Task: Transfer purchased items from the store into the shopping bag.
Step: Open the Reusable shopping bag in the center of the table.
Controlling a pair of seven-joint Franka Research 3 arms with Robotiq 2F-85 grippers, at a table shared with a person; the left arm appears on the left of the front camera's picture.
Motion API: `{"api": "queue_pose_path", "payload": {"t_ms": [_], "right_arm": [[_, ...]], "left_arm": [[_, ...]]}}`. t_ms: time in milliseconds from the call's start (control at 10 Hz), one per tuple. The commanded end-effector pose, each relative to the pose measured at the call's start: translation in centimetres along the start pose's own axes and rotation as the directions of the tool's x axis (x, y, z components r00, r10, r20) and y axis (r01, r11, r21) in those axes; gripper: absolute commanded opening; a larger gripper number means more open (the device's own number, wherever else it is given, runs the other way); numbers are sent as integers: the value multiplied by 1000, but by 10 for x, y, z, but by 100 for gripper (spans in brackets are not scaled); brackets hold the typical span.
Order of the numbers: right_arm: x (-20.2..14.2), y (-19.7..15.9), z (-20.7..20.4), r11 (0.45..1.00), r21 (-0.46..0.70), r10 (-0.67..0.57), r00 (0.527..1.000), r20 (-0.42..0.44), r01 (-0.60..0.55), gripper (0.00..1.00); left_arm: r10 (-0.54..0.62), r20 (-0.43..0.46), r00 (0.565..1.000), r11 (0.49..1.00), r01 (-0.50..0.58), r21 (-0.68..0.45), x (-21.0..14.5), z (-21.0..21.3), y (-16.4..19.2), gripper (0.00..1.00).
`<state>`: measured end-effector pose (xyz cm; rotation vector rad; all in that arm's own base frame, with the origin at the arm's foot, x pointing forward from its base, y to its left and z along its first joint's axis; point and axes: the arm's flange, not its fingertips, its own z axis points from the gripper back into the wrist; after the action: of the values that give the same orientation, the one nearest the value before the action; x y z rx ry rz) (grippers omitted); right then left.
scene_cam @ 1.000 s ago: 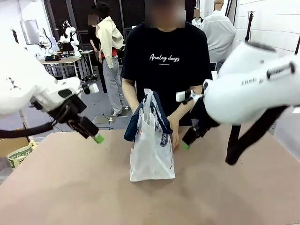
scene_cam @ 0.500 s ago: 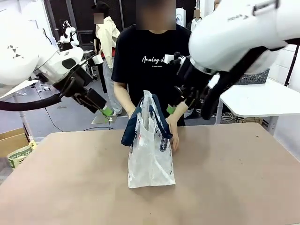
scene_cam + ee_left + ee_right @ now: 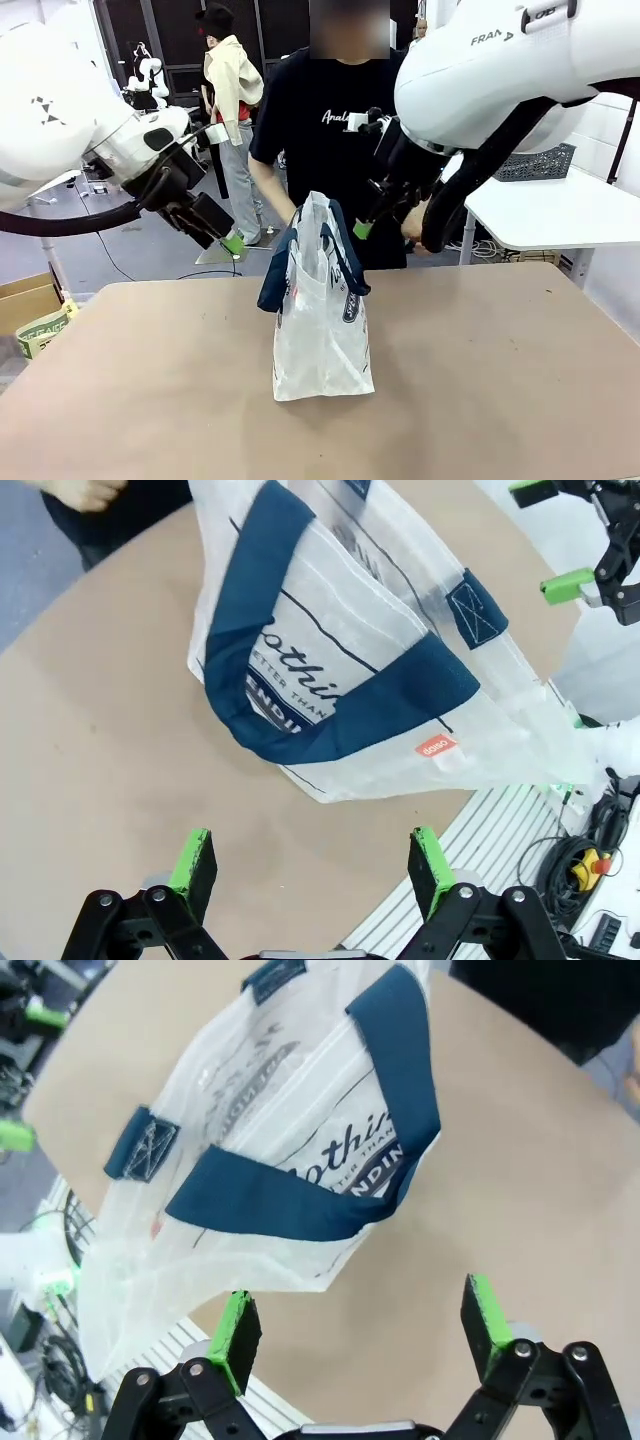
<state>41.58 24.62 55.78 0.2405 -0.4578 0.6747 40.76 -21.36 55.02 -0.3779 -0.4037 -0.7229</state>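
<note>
The shopping bag stands upright in the middle of the table, translucent with navy handles. My left gripper hangs open in the air just left of the bag's top. My right gripper hangs open just right of the top. The left wrist view looks down on the bag and its red tag past my open left gripper. In the right wrist view my right gripper is open over the bag. The store, a dark grey basket, sits far right. The purchased items are out of view.
A person in a black T-shirt stands at the far side, right behind the bag, one hand near the table edge. The basket rests on a white side table. Bare brown tabletop surrounds the bag.
Both arms have risen to the level of the bag's top and closed in on it. The person's hand has come off the bag's right side.
</note>
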Motion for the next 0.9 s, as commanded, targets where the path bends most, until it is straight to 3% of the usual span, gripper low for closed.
{"api": "queue_pose_path", "payload": {"t_ms": [0, 500, 600, 700, 800], "right_arm": [[31, 9, 3, 985, -33, -167, 986, 0, 167, 100], [97, 17, -21, 960, -80, -275, 960, -56, 270, 100], [103, 15, -29, 963, -88, -260, 963, -66, 254, 100], [82, 14, -13, 965, -54, -259, 966, -22, 258, 100], [82, 14, -13, 965, -54, -259, 966, -22, 258, 100]], "left_arm": [[189, -32, 981, 981, -190, -27, 34, 6, -12, 100], [313, -74, 947, 946, -318, -70, 79, -6, -32, 100], [288, -86, 954, 951, -295, -89, 86, -13, -36, 100], [206, -48, 977, 975, -209, -76, 81, -12, -32, 100], [287, -67, 956, 955, -291, -59, 77, -9, -36, 100]]}}
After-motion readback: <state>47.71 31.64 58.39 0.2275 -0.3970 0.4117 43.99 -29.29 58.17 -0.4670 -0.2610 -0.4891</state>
